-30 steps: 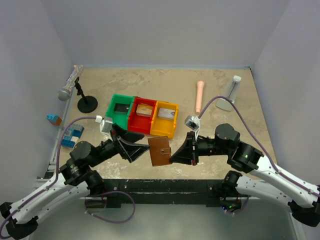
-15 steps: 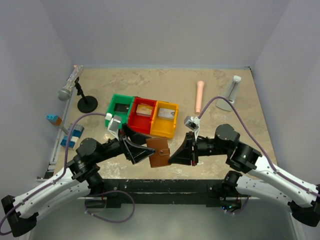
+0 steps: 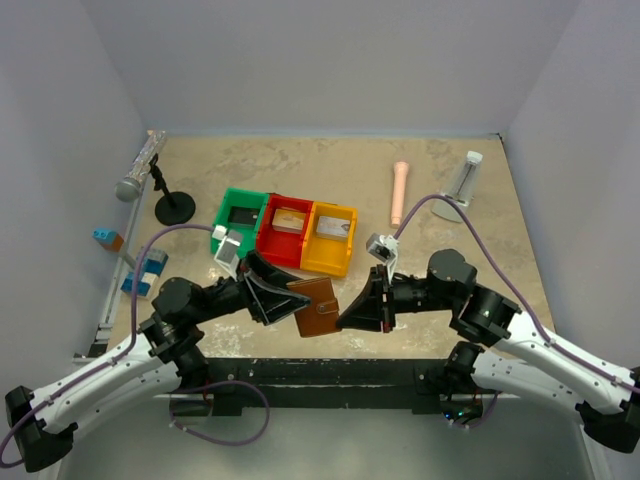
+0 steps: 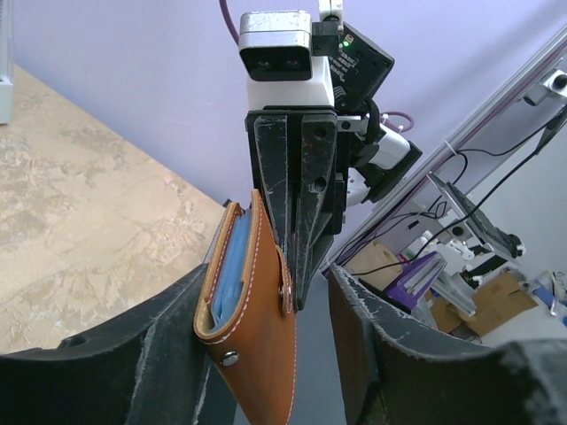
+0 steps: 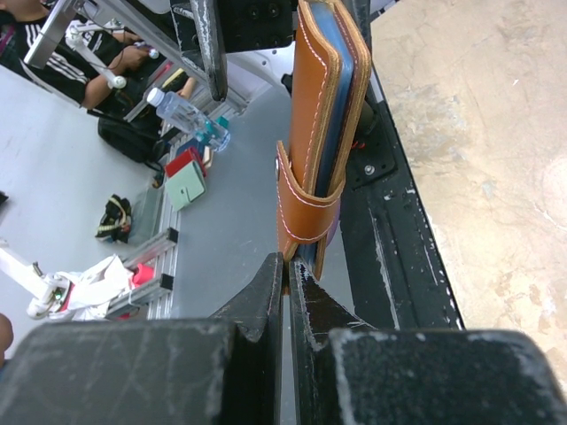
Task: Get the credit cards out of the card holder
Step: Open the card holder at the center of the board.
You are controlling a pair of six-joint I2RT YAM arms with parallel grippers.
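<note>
Observe that the right pincer (image 5: 285,259) is pinched shut on the edge of the card holder (image 5: 323,133), which stands just beyond its tips. The left pincer (image 4: 266,288) is partly open and straddles the holder.

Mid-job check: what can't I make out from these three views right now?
- Cards in the card holder: it is folded shut, and both wrist views show only a blue edge.
- Whether the left gripper touches it: its own bulk covers the contact in the top view.
- What lies in the bins: too small, top view.
</note>
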